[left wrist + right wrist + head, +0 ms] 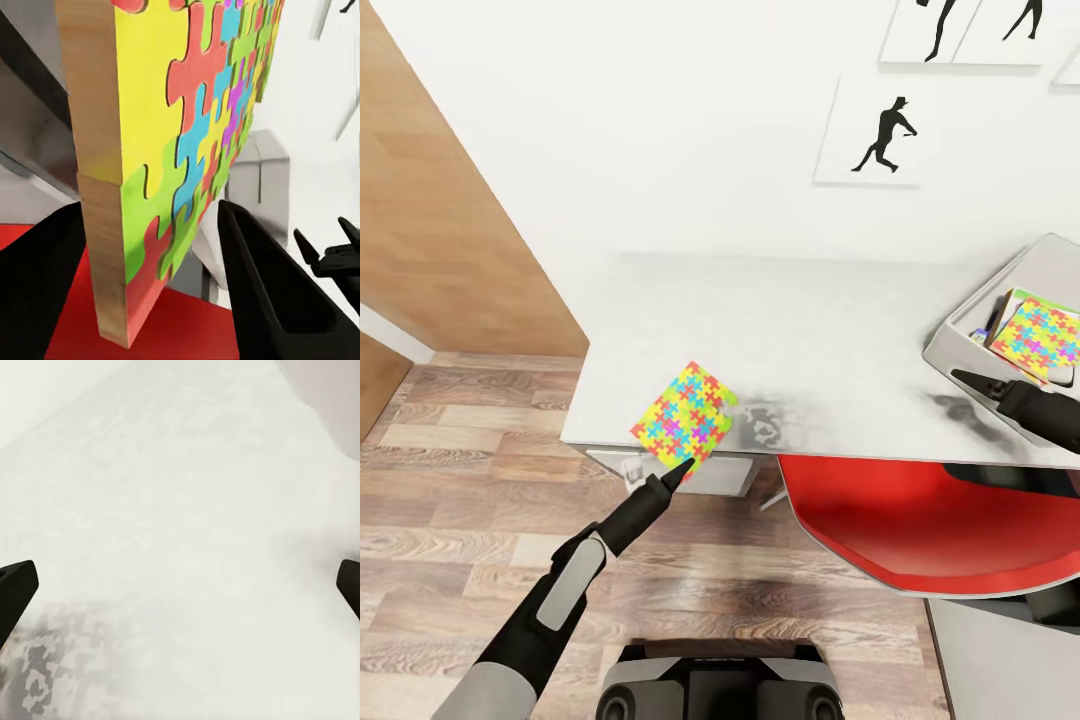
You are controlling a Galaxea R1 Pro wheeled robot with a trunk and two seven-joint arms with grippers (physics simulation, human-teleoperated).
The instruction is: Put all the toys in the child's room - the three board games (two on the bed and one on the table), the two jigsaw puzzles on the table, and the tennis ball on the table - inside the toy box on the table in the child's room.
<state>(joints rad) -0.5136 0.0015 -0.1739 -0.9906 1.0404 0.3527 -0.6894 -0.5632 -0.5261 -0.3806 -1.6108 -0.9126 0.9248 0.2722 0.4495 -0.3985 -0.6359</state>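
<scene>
left tool [678,473] closed on something; right tool [972,380] spread wide.

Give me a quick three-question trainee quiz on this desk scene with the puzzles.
1. True or false: the left end effector has its fingers on either side of a jigsaw puzzle.
2. Where is the other jigsaw puzzle? A) on the floor B) inside the toy box C) on the red chair
3. Fill in: the right end effector hangs open over the ___.

Key: 1 true; 2 B; 3 table.
</scene>
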